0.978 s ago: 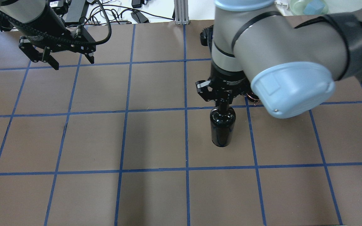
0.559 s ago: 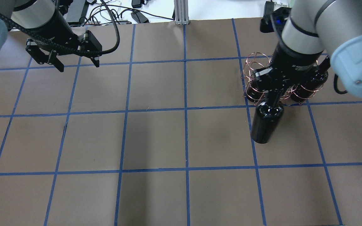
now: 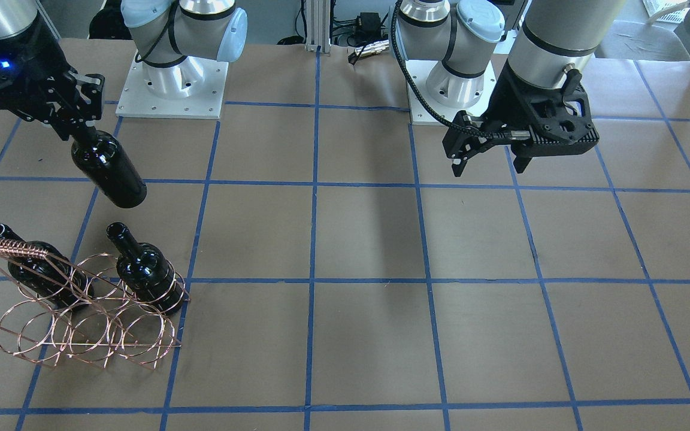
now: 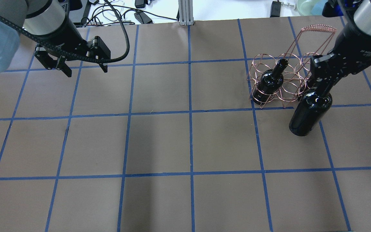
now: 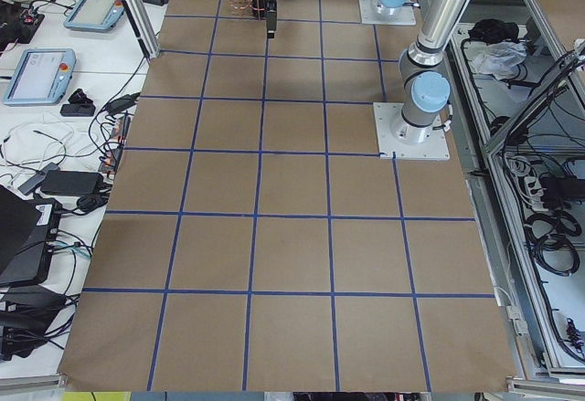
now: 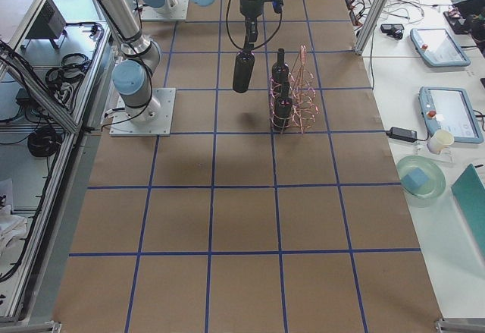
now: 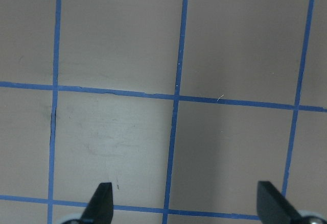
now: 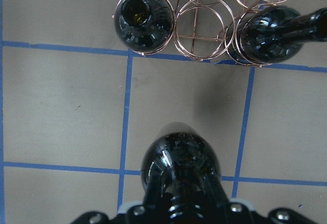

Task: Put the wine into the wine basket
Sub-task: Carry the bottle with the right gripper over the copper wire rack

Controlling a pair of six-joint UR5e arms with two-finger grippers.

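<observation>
My right gripper (image 4: 322,84) is shut on the neck of a glossy black wine bottle (image 4: 311,112). It holds the bottle upright above the table, just on the robot's side of the copper wire basket (image 4: 288,80). In the front-facing view the held bottle (image 3: 108,170) hangs apart from the basket (image 3: 81,323). Two like bottles (image 3: 141,269) (image 3: 39,266) stand in the basket's near row. In the right wrist view the ring between them (image 8: 204,30) holds nothing. My left gripper (image 4: 86,71) is open and empty, far off at the table's left.
The brown table carries a blue tape grid (image 4: 190,112). Cables and devices (image 4: 134,14) lie beyond its far edge. The arm bases (image 3: 171,90) stand at the robot's side. The basket's tall handle (image 4: 319,29) rises near my right arm.
My right arm has carried the bottle from the table's middle to the right, up to the basket. My left gripper has shifted slightly right and stays open.
</observation>
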